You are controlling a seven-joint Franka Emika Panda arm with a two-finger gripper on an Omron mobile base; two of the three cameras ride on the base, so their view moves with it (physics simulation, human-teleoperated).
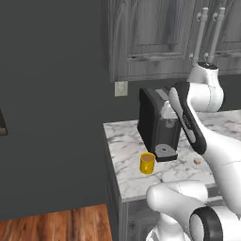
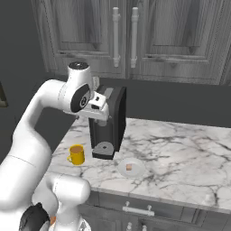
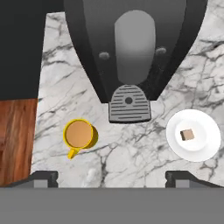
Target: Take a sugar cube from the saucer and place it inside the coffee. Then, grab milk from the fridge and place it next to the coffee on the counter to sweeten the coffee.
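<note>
Pincer, spread wide and empty above the counter, could (my guess) nudge the tiny sugar cube off the saucer if it descends off-centre.

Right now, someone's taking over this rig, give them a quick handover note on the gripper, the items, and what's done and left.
Gripper: open, empty, high above the counter, looking down.
Sugar cube: on the saucer, untouched.
Coffee: yellow mug on the marble, across the black coffee machine's drip tray from the saucer, no cube in it.
Done: nothing yet.
Left: cube into the coffee, then fetch the milk from the fridge and set it beside the mug.
</note>
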